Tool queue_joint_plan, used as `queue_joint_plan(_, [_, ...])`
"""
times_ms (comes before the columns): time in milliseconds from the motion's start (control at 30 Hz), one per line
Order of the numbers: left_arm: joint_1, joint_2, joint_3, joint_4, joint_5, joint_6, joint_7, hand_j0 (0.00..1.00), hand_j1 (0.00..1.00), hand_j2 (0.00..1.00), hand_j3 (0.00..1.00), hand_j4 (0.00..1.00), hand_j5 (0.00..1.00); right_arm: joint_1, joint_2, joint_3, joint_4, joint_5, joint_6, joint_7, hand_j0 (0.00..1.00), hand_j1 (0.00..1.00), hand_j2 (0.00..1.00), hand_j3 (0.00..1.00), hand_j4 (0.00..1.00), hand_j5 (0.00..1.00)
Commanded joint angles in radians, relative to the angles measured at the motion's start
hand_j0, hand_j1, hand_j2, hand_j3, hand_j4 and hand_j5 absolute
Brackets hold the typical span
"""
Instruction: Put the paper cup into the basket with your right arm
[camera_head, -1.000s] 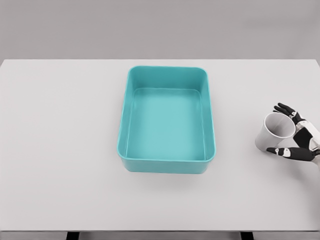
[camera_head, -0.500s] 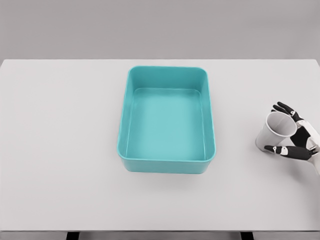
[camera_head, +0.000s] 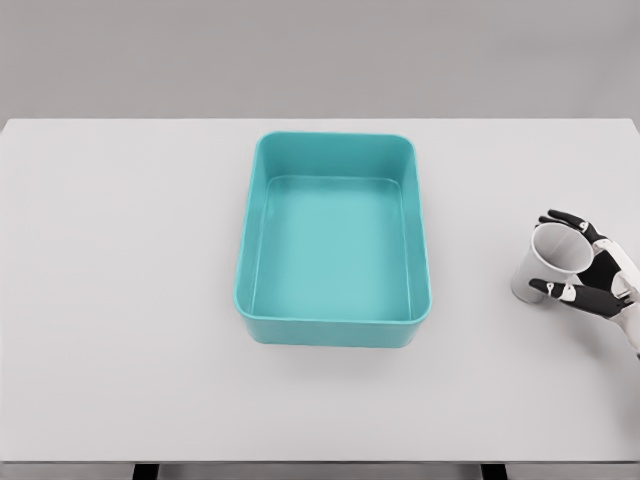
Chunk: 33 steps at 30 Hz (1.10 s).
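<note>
A white paper cup (camera_head: 545, 262) stands on the table (camera_head: 120, 300) at the far right, its open mouth tipped slightly toward me. My right hand (camera_head: 542, 252) comes in from the right edge and wraps the cup: the thumb (camera_head: 565, 292) lies across its near side, while the other fingers (camera_head: 568, 219) curl over the far rim. The teal basket (camera_head: 334, 141) sits in the middle of the table, well to the left of the cup, and holds nothing. My left arm does not show.
The white table's right edge runs close beyond the hand. Its front edge lies near the bottom of the view. A grey wall stands behind the table.
The right hand's thumb and fingers have drawn in tighter around the cup. The cup has hardly moved and stays at the same spot.
</note>
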Motion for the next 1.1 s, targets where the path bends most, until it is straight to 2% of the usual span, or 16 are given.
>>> queue_joint_plan(0, [0.0,0.0,0.0,0.0,0.0,0.0,0.0,1.0,1.0,1.0,1.0,1.0,1.0,0.0,0.001,0.013,0.006,0.082,-0.011,0.007,0.67,0.67,0.67,0.67,0.67,0.67])
queue_joint_plan(167, [0.0,0.0,0.0,0.0,0.0,0.0,0.0,1.0,1.0,1.0,1.0,1.0,1.0,-0.011,-0.01,0.006,-0.018,0.085,-0.011,0.007,0.64,0.64,0.64,0.64,0.64,0.64])
queue_joint_plan(200, [0.0,0.0,0.0,0.0,0.0,0.0,0.0,1.0,1.0,1.0,1.0,1.0,1.0,-0.011,-0.01,0.006,-0.023,0.087,-0.011,0.007,0.6,0.6,0.6,0.6,0.6,0.6])
queue_joint_plan(467, [0.0,0.0,0.0,0.0,0.0,0.0,0.0,1.0,1.0,1.0,1.0,1.0,1.0,-0.058,-0.019,0.009,-0.044,0.096,-0.014,0.007,0.59,0.59,0.59,0.59,0.59,0.59])
queue_joint_plan(600, [0.0,0.0,0.0,0.0,0.0,0.0,0.0,1.0,1.0,1.0,1.0,1.0,1.0,-0.083,-0.016,0.01,-0.086,0.156,-0.016,0.007,0.59,0.59,0.59,0.59,0.59,0.59])
queue_joint_plan(867, [0.0,0.0,0.0,0.0,0.0,0.0,0.0,1.0,1.0,1.0,1.0,1.0,1.0,-0.164,-0.006,0.032,-0.118,0.236,-0.022,0.007,0.59,0.59,0.59,0.59,0.59,0.59])
queue_joint_plan(1067, [0.0,0.0,0.0,0.0,0.0,0.0,0.0,1.0,1.0,1.0,1.0,1.0,1.0,-0.264,-0.006,0.107,-0.118,0.331,-0.025,0.007,0.59,0.59,0.59,0.59,0.59,0.59])
